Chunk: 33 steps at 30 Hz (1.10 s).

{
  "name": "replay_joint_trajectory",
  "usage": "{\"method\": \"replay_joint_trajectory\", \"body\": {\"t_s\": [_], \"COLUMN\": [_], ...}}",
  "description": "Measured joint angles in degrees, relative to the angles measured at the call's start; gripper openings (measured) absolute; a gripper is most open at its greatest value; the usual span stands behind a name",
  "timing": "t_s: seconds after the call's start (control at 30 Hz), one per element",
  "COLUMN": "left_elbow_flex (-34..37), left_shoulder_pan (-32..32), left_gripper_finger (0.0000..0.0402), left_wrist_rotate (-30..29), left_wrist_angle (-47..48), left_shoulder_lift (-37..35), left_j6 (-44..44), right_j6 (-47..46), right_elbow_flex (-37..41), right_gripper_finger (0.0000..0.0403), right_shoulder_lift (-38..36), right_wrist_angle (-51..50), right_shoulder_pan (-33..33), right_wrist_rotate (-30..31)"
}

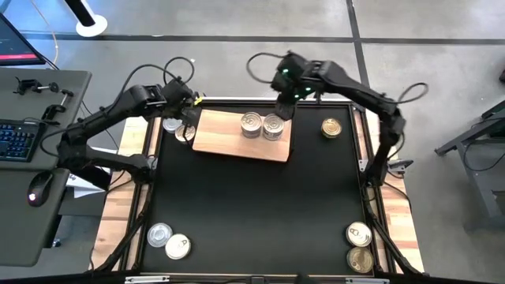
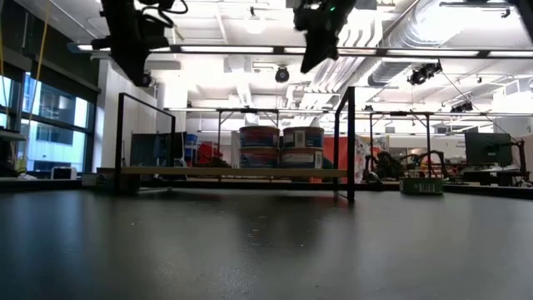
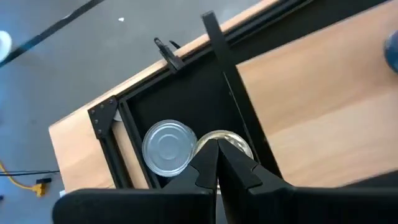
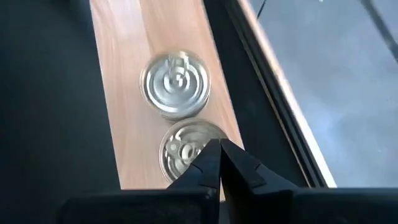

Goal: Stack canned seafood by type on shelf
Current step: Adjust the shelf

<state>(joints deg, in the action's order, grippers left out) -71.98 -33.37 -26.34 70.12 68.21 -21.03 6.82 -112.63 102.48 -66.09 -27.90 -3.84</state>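
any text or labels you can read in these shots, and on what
None can be read.
Printed labels on the two can stacks on the shelf: coloured bands only, too blurred in the low view.
Can lids: embossed rings, no lettering.
Keyboard beside the table: keys too small.

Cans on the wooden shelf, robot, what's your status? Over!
Both tools shut, empty: right tool above the shelf, left tool by its left end. Two stacks of cans on shelf. Seven cans loose on mat. Nothing blocking.

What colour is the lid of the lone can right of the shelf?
Gold; the lone can shows best in the high view.
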Motion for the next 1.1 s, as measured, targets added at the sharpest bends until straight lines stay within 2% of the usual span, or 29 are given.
{"method": "replay_joint_trajectory", "body": {"t_s": [0.1,0.27,0.53,0.9,1.1], "left_elbow_flex": [1.52,5.39,7.47,7.45,7.38], "left_shoulder_pan": [-0.81,-1.93,-1.83,3.26,7.59], "left_gripper_finger": [0.0,0.0,0.0,0.0,0.0], "left_wrist_rotate": [-0.87,5.39,9.28,15.76,17.28], "left_wrist_angle": [-1.02,-0.12,-0.87,-7.27,-15.98], "left_shoulder_lift": [-0.29,1.18,4.14,4.93,9.57], "left_j6": [-1.36,-3.25,-6.99,-9.99,-10.06], "right_j6": [-1.65,-4.13,-6.44,-6.44,-6.64], "right_elbow_flex": [3.7,5.67,5.67,5.67,5.7], "right_gripper_finger": [0.0,0.0,0.0,0.0,0.0], "right_shoulder_lift": [-4.96,-11.71,-18.69,-22.08,-21.97], "right_wrist_angle": [2.75,3.35,2.62,-6.05,-6.88], "right_shoulder_pan": [-0.4,-0.61,-1.01,-1.01,-1.01], "right_wrist_rotate": [-1.02,-2.9,-4.22,-3.3,-3.28]}}
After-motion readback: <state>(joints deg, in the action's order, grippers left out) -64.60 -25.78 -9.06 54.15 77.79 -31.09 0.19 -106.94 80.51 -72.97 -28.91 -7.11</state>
